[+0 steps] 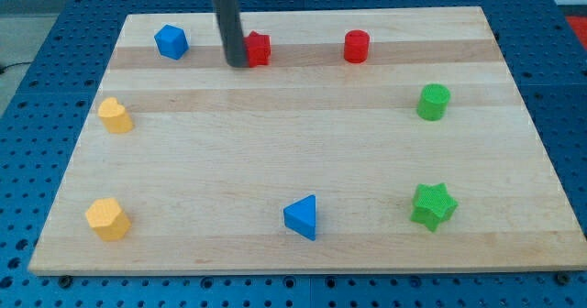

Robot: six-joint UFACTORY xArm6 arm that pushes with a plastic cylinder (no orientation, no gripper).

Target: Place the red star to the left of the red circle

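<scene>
The red star lies near the view's top, left of centre. The red circle stands to its right at about the same height, roughly a hundred pixels away. My tip comes down from the view's top and rests against the left side of the red star, partly hiding its left edge.
A blue cube sits left of my tip. Two yellow blocks lie at the left edge and bottom left. A blue triangle is at the bottom centre. A green circle and a green star are at the right.
</scene>
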